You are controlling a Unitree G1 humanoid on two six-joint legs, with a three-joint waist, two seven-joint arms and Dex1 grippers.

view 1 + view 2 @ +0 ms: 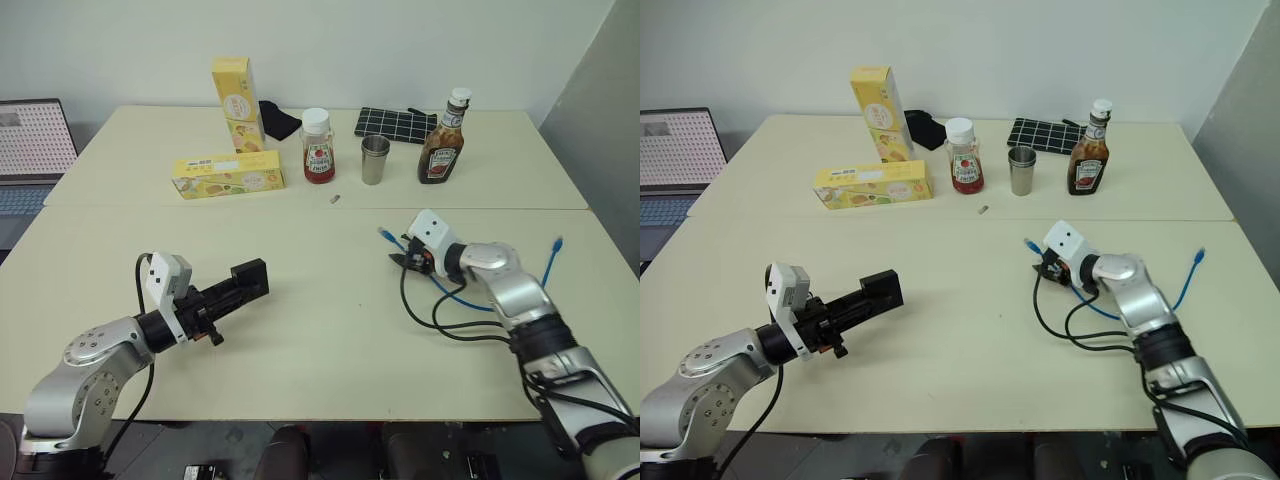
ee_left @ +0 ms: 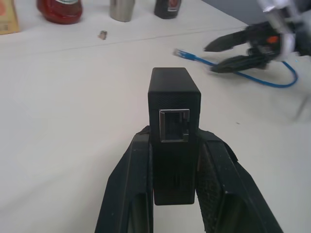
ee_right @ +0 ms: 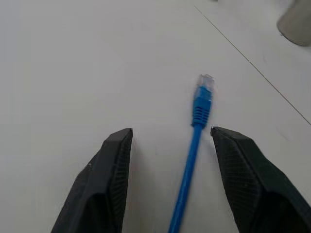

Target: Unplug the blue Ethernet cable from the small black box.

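Spread jaws of the right gripper [image 3: 167,167] let the blue Ethernet cable [image 3: 193,145] lie loose on the table [image 1: 330,300]. Left gripper [image 2: 175,179] pinches the small black box [image 2: 173,104], its port empty. I think the near cable could snag the right arm and be dragged.

Cream table [image 1: 300,330] against a white wall [image 1: 330,40], evenly lit

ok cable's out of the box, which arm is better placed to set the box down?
Left. The left gripper is shut on the small black box, its port empty. The right gripper is open over the blue Ethernet cable, whose plug lies free on the table.
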